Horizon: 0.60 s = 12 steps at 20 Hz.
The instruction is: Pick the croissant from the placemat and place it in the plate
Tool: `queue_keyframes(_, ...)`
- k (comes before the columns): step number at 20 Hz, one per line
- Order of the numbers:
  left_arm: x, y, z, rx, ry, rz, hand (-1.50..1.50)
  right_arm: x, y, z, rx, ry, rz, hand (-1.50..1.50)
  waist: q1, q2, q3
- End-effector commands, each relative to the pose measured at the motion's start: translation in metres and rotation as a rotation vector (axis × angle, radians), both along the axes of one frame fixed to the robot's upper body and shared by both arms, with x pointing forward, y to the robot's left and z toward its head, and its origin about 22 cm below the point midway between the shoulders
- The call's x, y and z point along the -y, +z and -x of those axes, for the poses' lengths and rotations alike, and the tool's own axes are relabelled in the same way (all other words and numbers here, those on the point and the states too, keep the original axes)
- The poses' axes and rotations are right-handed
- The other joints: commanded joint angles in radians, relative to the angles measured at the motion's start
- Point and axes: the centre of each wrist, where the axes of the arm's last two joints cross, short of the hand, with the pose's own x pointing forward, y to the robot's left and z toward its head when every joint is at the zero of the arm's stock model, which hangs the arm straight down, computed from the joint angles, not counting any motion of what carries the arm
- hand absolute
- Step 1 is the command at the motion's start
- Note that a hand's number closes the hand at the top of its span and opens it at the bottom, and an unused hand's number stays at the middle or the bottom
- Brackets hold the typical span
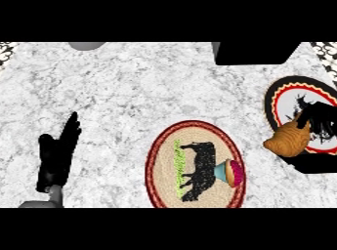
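Observation:
The golden-brown croissant (289,139) hangs at the left rim of the round plate (290,88), which has a black, red and white border and lies at the right edge of the view. My right hand (321,123) is over the plate, its fingers curled on the croissant's far end. In the middle lies the round woven placemat (163,166) with a black bull printed on it; no croissant is on it. At the left, apart from everything, my left hand (58,152) rests open with straight fingers pointing up.
A small cupcake (231,174) with a blue cup and pink top lies on its side on the placemat's right side. A black block (254,52) sits at the counter's far edge, and a grey rounded object (88,45) at the top left. The marbled counter (120,97) spreads between the hands.

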Motion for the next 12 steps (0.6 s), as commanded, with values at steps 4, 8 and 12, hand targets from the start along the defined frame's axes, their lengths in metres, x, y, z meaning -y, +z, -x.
queue_keyframes(4,0.01,-0.006,0.0,-0.003,-0.031,-0.016,0.0,0.062,0.018,0.008,0.009,-0.188,-0.078,1.5,0.02,0.004,0.0)
queue_keyframes(8,0.001,0.004,-0.02,0.016,-0.029,-0.003,0.0,0.051,0.008,-0.029,-0.031,-0.235,-0.063,1.5,0.026,0.006,0.0)
queue_keyframes(12,0.006,0.011,-0.011,0.017,-0.031,0.023,0.0,0.091,0.011,-0.049,-0.051,-0.254,-0.045,1.5,0.031,0.006,0.0)
